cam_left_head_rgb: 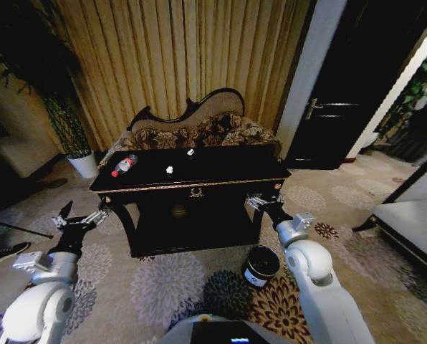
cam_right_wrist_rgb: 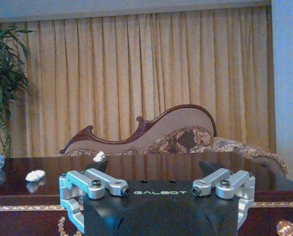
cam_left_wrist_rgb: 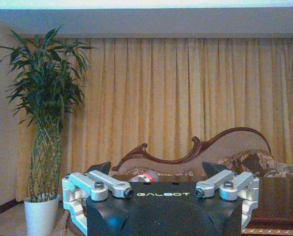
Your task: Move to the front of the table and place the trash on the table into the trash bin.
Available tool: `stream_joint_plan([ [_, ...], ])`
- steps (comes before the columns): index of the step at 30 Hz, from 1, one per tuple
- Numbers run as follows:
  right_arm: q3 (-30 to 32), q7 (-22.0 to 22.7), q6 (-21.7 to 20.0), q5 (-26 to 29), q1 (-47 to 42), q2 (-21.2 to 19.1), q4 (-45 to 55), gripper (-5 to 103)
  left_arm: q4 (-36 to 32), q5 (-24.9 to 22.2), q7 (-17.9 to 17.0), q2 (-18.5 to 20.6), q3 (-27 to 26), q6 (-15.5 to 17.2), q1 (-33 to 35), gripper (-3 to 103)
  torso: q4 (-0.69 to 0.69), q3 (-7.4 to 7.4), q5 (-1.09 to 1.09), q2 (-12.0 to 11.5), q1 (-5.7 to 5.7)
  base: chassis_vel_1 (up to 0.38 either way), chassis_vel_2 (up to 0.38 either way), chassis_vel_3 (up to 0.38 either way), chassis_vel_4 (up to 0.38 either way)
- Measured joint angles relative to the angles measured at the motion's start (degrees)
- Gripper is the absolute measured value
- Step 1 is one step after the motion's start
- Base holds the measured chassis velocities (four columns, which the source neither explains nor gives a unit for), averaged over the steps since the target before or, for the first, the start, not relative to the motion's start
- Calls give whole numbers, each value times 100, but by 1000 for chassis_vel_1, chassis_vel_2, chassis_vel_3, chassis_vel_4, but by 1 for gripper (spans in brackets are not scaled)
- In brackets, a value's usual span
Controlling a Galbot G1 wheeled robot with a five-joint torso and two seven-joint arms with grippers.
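The black table (cam_left_head_rgb: pixel 228 166) with gold trim stands straight ahead, in front of a floral sofa. A clear bottle (cam_left_head_rgb: pixel 125 165) with a red label lies near its left end. Two white paper wads (cam_left_head_rgb: pixel 169 170) (cam_left_head_rgb: pixel 190 152) rest near the middle. On the carpet by the table's front right leg stands the small dark trash bin (cam_left_head_rgb: pixel 261 265). My left gripper (cam_left_head_rgb: pixel 81 215) hangs open off the table's left front corner. Open as well, my right gripper (cam_left_head_rgb: pixel 260 202) is by the right front corner, above the bin. The right wrist view has a wad (cam_right_wrist_rgb: pixel 36 175) beyond the open gripper (cam_right_wrist_rgb: pixel 154 167).
A potted plant in a white pot (cam_left_head_rgb: pixel 84 165) stands left of the table, before the gold curtains. Behind the table is the sofa (cam_left_head_rgb: pixel 199 129). A dark door (cam_left_head_rgb: pixel 335 107) is at the right and pale furniture (cam_left_head_rgb: pixel 414 222) at the far right. Patterned carpet lies between me and the table.
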Motion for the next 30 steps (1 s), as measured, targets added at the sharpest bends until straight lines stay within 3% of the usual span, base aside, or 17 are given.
stream_joint_plan([
  [30, -6, 0, 35, -12, 9, -38, 43, 100, 44, 19, 26, -12, 21, -3, 37, 100, 1, 0, 0, 0, 0, -164, 154, 160, -158],
])
